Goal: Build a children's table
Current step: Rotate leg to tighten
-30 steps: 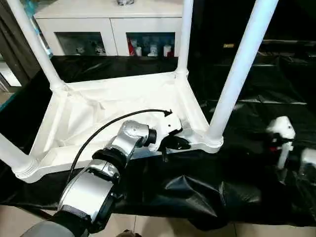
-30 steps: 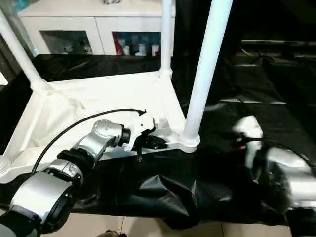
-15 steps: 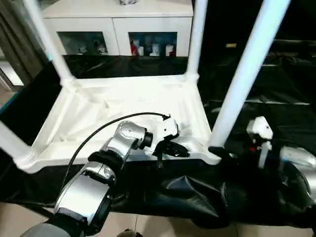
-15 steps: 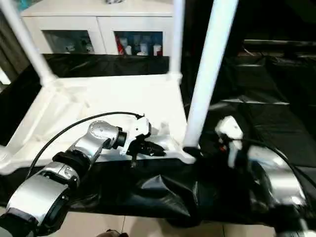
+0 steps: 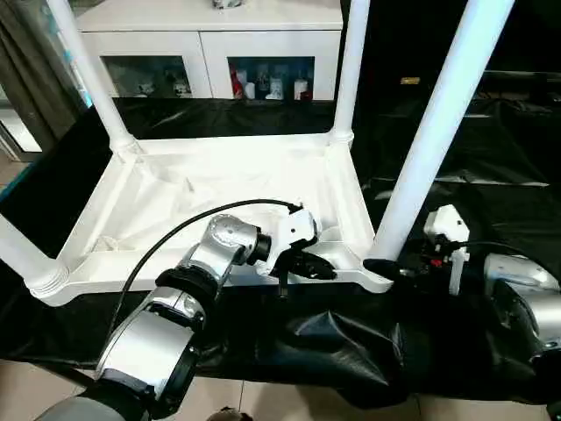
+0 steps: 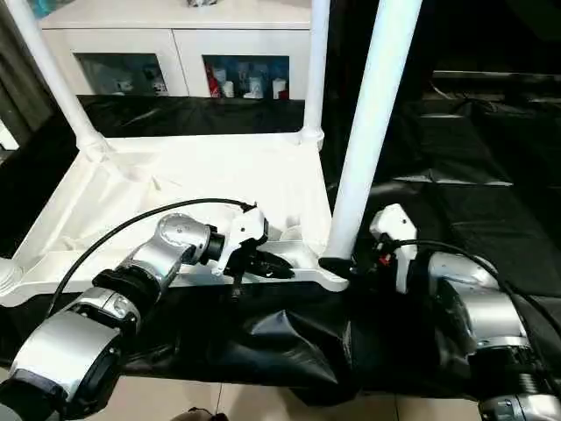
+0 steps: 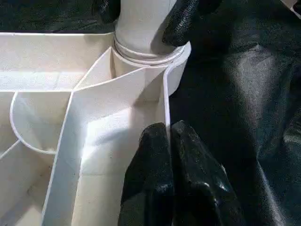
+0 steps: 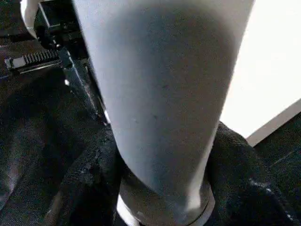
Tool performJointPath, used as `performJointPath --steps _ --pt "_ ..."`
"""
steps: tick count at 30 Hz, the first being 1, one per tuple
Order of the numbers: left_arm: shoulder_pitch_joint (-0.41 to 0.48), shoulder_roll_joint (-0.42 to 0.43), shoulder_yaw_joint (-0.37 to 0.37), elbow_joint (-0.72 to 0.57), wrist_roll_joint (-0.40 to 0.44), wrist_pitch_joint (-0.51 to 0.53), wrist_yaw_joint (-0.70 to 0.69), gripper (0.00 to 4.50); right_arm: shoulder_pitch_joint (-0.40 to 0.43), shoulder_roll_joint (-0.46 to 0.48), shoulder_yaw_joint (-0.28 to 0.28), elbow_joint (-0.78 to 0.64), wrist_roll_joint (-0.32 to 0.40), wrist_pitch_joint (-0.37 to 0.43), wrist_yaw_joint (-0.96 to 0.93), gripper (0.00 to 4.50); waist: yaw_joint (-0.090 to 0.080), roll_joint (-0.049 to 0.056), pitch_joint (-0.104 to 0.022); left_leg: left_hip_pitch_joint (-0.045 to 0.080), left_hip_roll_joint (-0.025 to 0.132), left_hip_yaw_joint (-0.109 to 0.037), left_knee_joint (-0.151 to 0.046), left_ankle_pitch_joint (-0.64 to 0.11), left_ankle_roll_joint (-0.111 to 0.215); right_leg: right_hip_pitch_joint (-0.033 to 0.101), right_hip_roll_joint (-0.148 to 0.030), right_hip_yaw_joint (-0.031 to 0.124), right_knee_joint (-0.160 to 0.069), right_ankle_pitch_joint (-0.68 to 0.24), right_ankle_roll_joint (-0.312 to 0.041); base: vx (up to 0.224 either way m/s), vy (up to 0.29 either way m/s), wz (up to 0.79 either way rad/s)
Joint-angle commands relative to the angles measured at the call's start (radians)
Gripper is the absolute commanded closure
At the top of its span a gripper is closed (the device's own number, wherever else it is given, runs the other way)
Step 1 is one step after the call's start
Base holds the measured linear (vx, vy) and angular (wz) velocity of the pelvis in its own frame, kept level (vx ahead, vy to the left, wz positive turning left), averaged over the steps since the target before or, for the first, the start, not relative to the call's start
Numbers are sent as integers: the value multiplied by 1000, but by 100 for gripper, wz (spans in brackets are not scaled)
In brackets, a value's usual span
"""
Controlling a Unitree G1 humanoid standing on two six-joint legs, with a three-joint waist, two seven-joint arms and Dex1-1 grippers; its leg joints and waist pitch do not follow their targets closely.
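Children's table [image 5: 219,189] is lying upside down on the black-draped tabletop [image 5: 491,189], four legs pointing up. Left end effector [image 5: 308,263] is clenched on the near rim of the top, just beside the near right corner socket [image 5: 379,272]. Right end effector [image 6: 337,263] is straddling the base of the near right leg [image 5: 438,123], one black finger [image 7: 186,19] on each side; firm grasp or loose, cannot tell. Leg's long axis is standing near upright, right arm nearer. Seating it probably calls for a push straight down along that axis.
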Motion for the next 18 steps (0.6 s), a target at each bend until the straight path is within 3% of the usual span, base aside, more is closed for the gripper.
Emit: performJointPath --steps 1,5,10,12,14,16,17,18 --pt "3 0 -1 -32 -12 -3 -17 450 -8 13 16 10 -4 8 2 216 -1 -28 -68 22 39 -16 -59 -173 123 47 -49 18 -59 -172 -233 0 0 0" --pt "-7 -10 13 -17 -7 16 76 450 9 50 22 18 -10 14 -45 236 -5 -30 -65 23 39 -16 -62 -196 112 45 -48 18 -63 -210 -227 0 0 0" --pt "-23 -36 27 7 7 39 223 450 18 145 5 95 -77 -23 -258 247 -11 -27 -60 27 38 -18 -69 -249 76 40 -48 19 -74 -312 -198 0 0 0" --pt "-38 -66 36 24 12 63 326 450 16 230 -14 148 -112 -25 -429 250 -25 -20 -56 30 34 -23 -77 -299 40 36 -48 19 -80 -364 -180 0 0 0" --pt "-48 -83 43 32 11 77 375 450 6 270 -26 170 -124 -20 -510 250 -42 -26 -56 36 33 -26 -82 -347 14 34 -45 18 -85 -394 -168 0 0 0" --pt "-57 -99 49 40 10 88 421 450 -7 304 -41 193 -133 -10 -594 251 -53 -23 -56 38 32 -27 -83 -376 7 30 -44 20 -87 -399 -168 0 0 0" --pt "-64 -113 51 45 8 95 450 450 -25 340 -61 216 -130 -4 -664 251 -60 -14 -55 36 29 -28 -84 -393 5 28 -45 21 -88 -407 -166 0 0 0" --pt "-70 -123 53 48 6 99 473 450 -39 370 -77 233 -126 4 -719 251 -69 -17 -57 36 28 -28 -83 -402 2 29 -42 20 -91 -402 -161 0 0 0"
